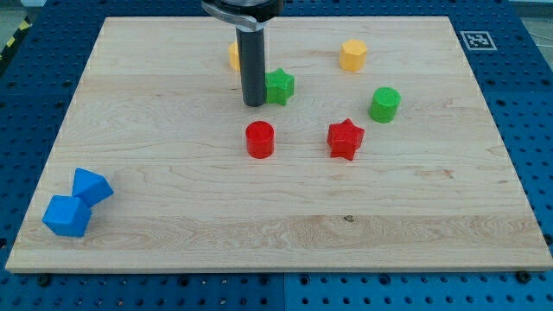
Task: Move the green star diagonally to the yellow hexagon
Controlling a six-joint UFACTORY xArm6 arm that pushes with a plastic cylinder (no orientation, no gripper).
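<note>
The green star (281, 86) lies on the wooden board (276, 216) near the top middle. My tip (253, 104) stands right at the star's left side, touching it or nearly so. The yellow hexagon (352, 54) lies up and to the right of the star, with a gap between them. A second yellow block (233, 56) sits just behind the rod at its left, mostly hidden, so its shape cannot be told.
A green cylinder (384, 104) lies right of the star. A red cylinder (259, 139) and a red star (345, 138) lie below it. Two blue blocks (91, 186) (66, 216) sit touching at the bottom left corner.
</note>
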